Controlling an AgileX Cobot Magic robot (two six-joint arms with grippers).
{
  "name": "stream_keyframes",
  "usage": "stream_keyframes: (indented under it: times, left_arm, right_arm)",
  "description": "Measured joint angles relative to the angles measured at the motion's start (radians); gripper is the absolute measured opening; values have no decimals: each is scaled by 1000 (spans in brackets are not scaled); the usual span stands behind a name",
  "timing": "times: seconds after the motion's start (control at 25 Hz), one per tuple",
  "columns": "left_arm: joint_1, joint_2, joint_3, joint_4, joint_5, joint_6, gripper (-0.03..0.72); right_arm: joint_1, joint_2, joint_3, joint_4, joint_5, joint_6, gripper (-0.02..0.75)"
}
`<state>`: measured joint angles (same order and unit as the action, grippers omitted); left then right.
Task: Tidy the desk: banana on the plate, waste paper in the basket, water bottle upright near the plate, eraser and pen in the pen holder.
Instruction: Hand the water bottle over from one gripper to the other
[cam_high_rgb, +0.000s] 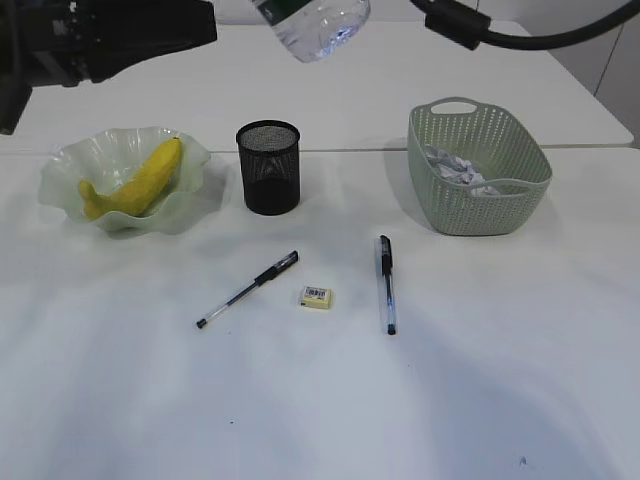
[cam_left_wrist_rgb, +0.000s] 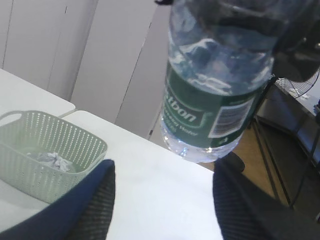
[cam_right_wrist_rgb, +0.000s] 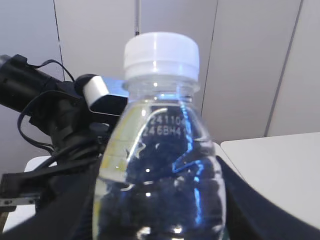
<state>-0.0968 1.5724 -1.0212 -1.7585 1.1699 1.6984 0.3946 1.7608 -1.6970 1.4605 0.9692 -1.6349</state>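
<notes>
The water bottle (cam_high_rgb: 320, 25) hangs tilted high above the table's far side, its base pointing down; my right gripper (cam_right_wrist_rgb: 160, 220) is shut on its body, white cap up in the right wrist view. My left gripper (cam_left_wrist_rgb: 162, 175) is open with nothing between its fingers, the bottle (cam_left_wrist_rgb: 215, 90) just beyond its tips. The banana (cam_high_rgb: 140, 180) lies on the pale green plate (cam_high_rgb: 60, 185). Crumpled waste paper (cam_high_rgb: 455, 165) sits in the green basket (cam_high_rgb: 480, 200). Two pens (cam_high_rgb: 250, 288) (cam_high_rgb: 386, 285) and the eraser (cam_high_rgb: 316, 297) lie on the table in front of the black mesh pen holder (cam_high_rgb: 268, 167).
The left arm (cam_high_rgb: 120, 35) reaches in from the top left and the right arm (cam_high_rgb: 470, 25) from the top right. A second table stands behind. The basket (cam_left_wrist_rgb: 30, 145) also shows in the left wrist view.
</notes>
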Motion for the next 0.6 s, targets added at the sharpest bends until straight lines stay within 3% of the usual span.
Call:
stream_keyframes:
  times: [0.36, 0.6]
  left_arm:
    - [-4, -27, -68, 0, 0, -40, 491]
    - [-75, -27, -77, 0, 0, -44, 532]
  right_arm:
    - [0, 0, 0, 30, -12, -4, 380]
    - [1, 0, 0, 65, -12, -12, 380]
